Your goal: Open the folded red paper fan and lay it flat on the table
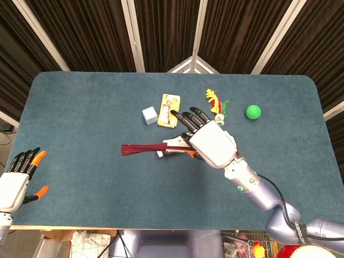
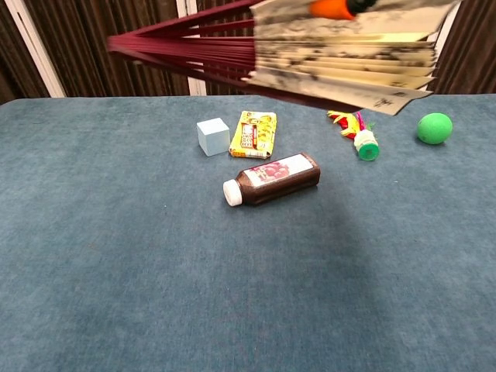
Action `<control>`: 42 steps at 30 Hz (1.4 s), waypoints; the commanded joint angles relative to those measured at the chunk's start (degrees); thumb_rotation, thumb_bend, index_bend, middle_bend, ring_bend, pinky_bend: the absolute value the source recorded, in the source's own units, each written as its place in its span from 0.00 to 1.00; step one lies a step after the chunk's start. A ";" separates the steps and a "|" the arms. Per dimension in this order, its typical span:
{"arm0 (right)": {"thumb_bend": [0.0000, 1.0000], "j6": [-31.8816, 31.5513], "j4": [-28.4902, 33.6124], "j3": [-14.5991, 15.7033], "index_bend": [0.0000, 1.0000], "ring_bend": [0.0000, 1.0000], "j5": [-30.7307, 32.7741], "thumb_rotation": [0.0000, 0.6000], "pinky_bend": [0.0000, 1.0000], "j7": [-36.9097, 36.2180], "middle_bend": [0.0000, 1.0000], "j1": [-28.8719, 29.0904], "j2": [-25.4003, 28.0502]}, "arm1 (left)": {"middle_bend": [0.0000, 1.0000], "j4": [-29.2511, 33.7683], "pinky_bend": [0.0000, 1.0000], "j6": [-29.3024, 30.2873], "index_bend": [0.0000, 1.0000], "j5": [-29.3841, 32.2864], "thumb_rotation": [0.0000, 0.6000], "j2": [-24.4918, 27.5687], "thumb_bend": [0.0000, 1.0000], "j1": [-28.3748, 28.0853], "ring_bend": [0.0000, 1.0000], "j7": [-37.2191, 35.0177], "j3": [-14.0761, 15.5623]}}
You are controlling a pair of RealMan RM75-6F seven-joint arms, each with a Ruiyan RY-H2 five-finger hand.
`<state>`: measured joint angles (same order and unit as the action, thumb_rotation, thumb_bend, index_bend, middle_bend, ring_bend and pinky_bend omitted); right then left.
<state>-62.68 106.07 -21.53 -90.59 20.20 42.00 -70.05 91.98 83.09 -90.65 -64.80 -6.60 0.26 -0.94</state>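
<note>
We see the right hand (image 1: pixel 210 143) raised over mid-table, gripping the folded red paper fan (image 1: pixel 153 148), long axis level, tip pointing left; left hand (image 1: pixel 16 180) hovers, fingers spread.

fan (image 2: pixel 310 46) above bottle (image 2: pixel 271 178) | cube (image 2: pixel 212 136) left of packet (image 2: pixel 255 133) | ball (image 2: pixel 434 128) far right
</note>
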 commanded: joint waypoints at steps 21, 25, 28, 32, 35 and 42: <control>0.36 2.73 1.86 -0.17 0.78 0.23 6.21 1.00 0.21 2.35 0.15 9.77 -12.91 | 0.00 -6.87 0.00 -1.15 0.03 -4.12 1.00 -5.19 0.26 -6.57 0.00 -16.75 -1.86; 0.36 2.50 1.95 -0.02 0.78 0.23 7.04 1.00 0.21 3.19 0.15 10.78 -14.75 | 0.00 -8.41 0.00 -1.40 0.03 -4.90 1.00 -6.68 0.24 -7.78 0.00 -19.31 -1.84; 0.36 2.24 1.85 0.10 0.78 0.23 7.41 1.00 0.21 3.80 0.15 11.43 -15.78 | 0.00 -9.33 0.00 -2.11 0.03 -5.07 1.00 -7.84 0.24 -8.91 0.00 -21.65 -1.88; 0.36 2.09 1.71 0.26 0.79 0.23 7.48 1.00 0.21 4.75 0.15 12.18 -16.53 | 0.00 -10.40 0.00 -3.24 0.03 -5.30 1.00 -9.44 0.22 -10.56 0.00 -23.16 -2.10; 0.36 1.95 1.66 0.22 0.79 0.23 7.96 1.00 0.21 5.13 0.15 12.67 -17.19 | 0.00 -10.82 0.00 -3.74 0.04 -5.74 1.00 -10.86 0.21 -11.66 0.00 -24.20 -2.09; 0.36 1.62 1.47 0.60 0.80 0.23 8.27 1.00 0.21 5.86 0.15 13.59 -18.17 | 0.00 -12.83 0.00 -4.53 0.09 -7.56 1.00 -15.15 0.21 -14.45 0.00 -28.83 -1.43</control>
<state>-61.02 107.55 -20.97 -82.35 26.05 55.56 -88.18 79.73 78.84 -97.73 -79.18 -20.44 -27.81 -2.63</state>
